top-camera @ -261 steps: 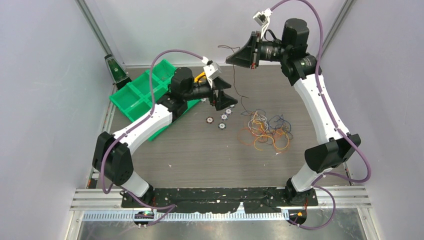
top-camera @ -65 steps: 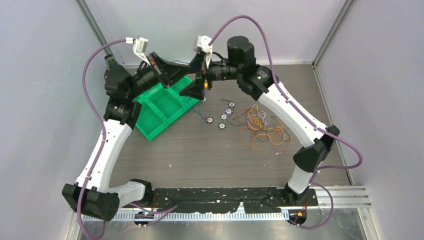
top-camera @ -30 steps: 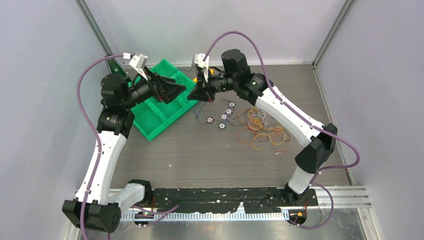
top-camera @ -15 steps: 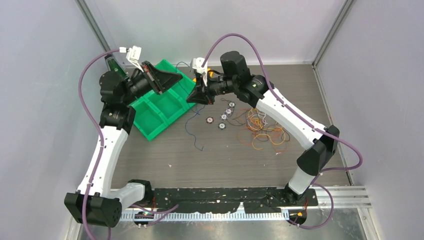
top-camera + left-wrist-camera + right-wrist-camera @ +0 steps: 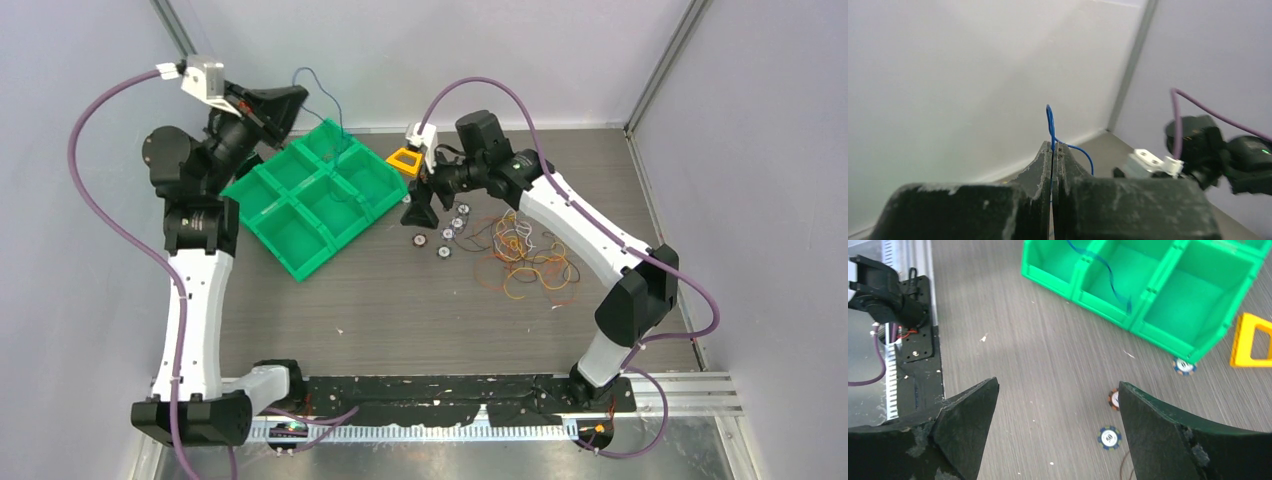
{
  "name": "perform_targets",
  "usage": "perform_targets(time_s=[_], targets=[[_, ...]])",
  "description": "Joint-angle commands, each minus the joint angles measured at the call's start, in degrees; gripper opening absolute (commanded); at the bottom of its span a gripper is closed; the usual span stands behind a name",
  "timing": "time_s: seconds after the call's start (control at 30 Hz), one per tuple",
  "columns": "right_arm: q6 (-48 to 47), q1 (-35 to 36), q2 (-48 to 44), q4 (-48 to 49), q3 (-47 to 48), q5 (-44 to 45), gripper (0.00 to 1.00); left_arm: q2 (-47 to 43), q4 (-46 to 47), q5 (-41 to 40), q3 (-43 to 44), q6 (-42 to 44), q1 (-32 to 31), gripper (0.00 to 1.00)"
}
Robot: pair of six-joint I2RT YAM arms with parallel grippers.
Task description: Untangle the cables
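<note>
Left pincer (pinching blue cable) hangs by pale back wall.

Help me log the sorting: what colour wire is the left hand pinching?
Blue. The wire shows best in the left wrist view, pinched in the left hand.

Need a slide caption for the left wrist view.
Left gripper shut on a thin blue wire, pale enclosure wall behind.

we're seeing a matt wood-grain tabletop, smooth glossy green plastic bin, scuffed dusty matt black fingers, smooth blue cable
</note>
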Motion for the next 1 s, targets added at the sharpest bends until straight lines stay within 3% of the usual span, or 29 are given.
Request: perform_targets(time_s=[0.0,0.43,0.97], targets=[[-0.36,-2.72,-2.28,-1.18,-0.18,2.51,0.95,4.14,1.52,-5.46,5.11,4.87,4.91,0.0],[-1.69,-6.35,-2.79,-4.31,-0.58,3.62,0.95,18.28,8.87,-4.92,14.76,5.02,12.68,0.0],[-2.97,-7.74,-2.34,-6.57,0.13,3.64,0.95,30.29,12.79,-3.61,22.31,5.87,16.34,0.0]])
